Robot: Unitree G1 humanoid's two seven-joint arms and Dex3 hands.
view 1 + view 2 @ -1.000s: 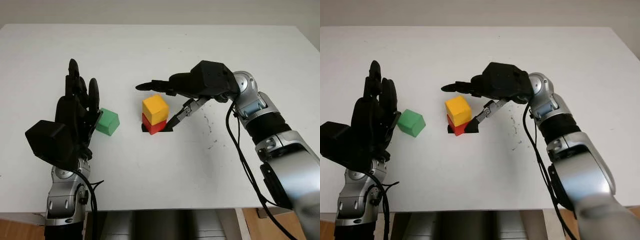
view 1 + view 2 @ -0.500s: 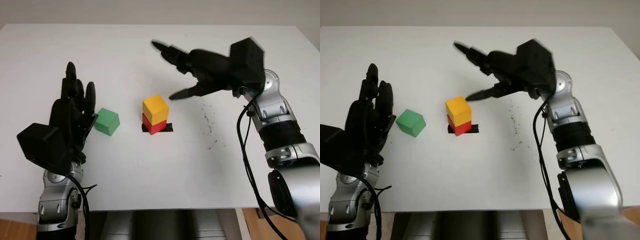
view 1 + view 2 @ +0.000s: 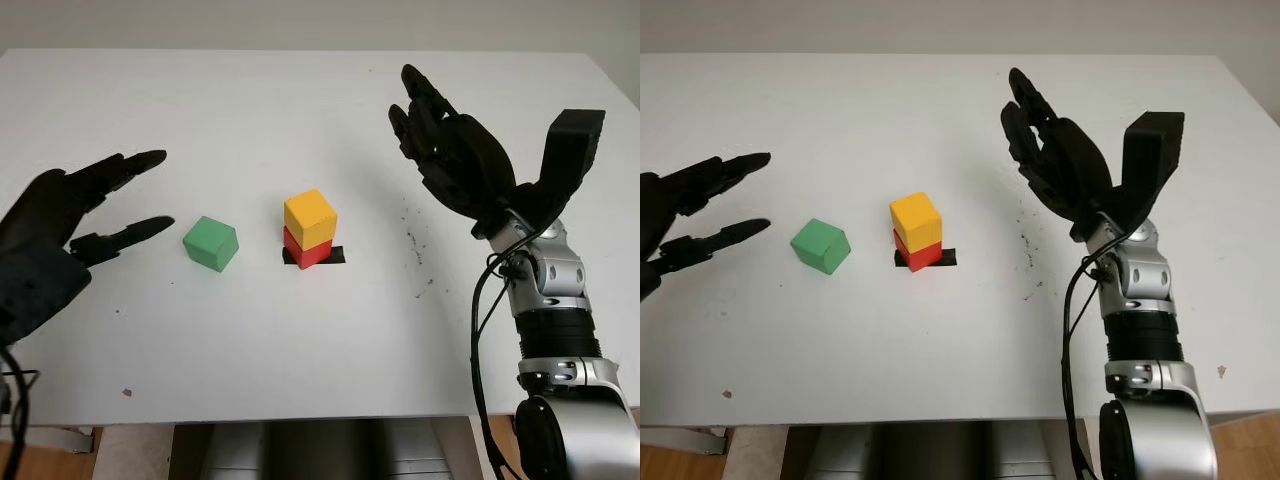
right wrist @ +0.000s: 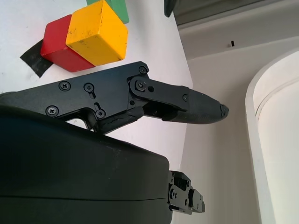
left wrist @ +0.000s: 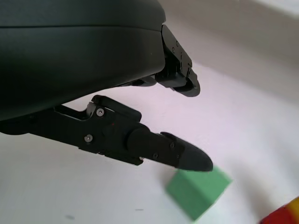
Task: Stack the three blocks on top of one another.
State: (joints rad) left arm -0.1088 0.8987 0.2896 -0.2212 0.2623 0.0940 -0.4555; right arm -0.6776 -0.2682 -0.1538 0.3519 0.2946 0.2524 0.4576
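A yellow block sits on top of a red block in the middle of the white table, over a strip of black tape. The stack also appears in the right wrist view, yellow block above red block. A green block lies alone on the table to the left of the stack, and the left wrist view has the green block too. My left hand hovers open to the left of the green block, apart from it. My right hand is raised open, up and to the right of the stack.
The white table ends at a front edge near the picture bottom. Small dark specks mark the surface right of the stack. A tiny brown crumb lies near the front left.
My right hand has lifted away up and to the right. My left hand has swung lower and to the left, turning from upright to level.
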